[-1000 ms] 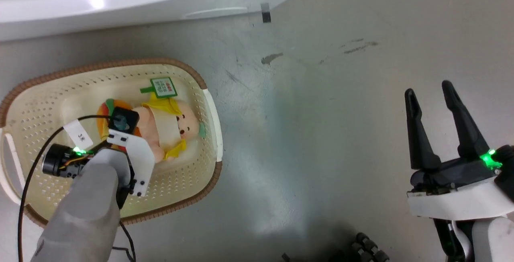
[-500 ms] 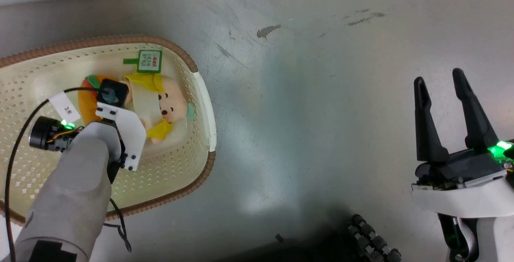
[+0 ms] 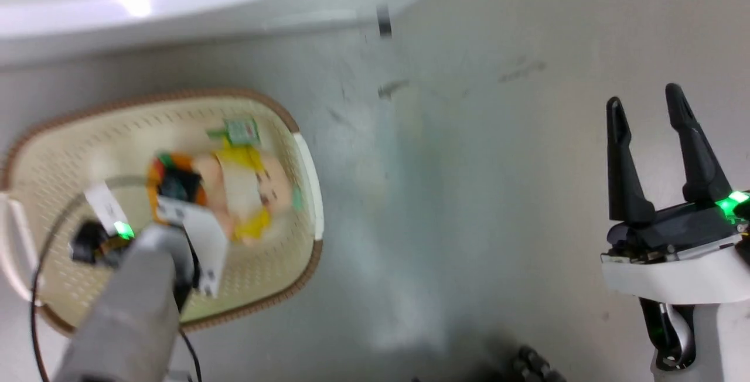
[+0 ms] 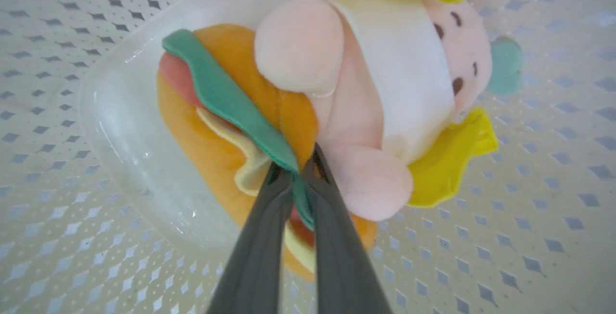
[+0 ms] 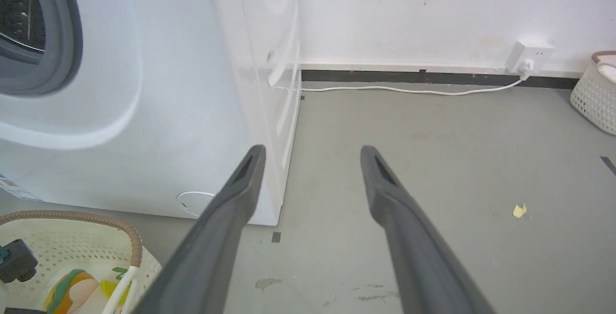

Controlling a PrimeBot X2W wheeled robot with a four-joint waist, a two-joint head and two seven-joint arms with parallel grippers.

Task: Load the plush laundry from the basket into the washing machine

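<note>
The cream basket (image 3: pixel 176 96) sits on the floor in front of the white washing machine (image 3: pixel 176 13). In it lie the orange hamburger toy (image 4: pixel 192 131) and the peach-pink doll (image 4: pixel 404 78), pressed together. The doll's green tag (image 3: pixel 241 131) lies by the far wall. My left gripper (image 4: pixel 297 167) is shut on the hamburger's green layer, right beside the doll's leg. In the head view my left forearm (image 3: pixel 135 288) hides those fingers. My right gripper (image 3: pixel 643 98) hangs open and empty over bare floor, far right of the basket. The grey gasket (image 5: pixel 67 39) shows in the right wrist view.
A white cable (image 5: pixel 409 91) runs along the wall to a socket (image 5: pixel 529 56). Another white basket (image 5: pixel 594 97) stands at the far right, and a yellow scrap (image 5: pixel 519 210) lies on the floor. A black tape mark (image 3: pixel 384 19) sits near the machine's corner.
The head camera has swung, so the whole picture shifted and is now blurred. My left arm stays in the basket over the toys. The right gripper stays open.
</note>
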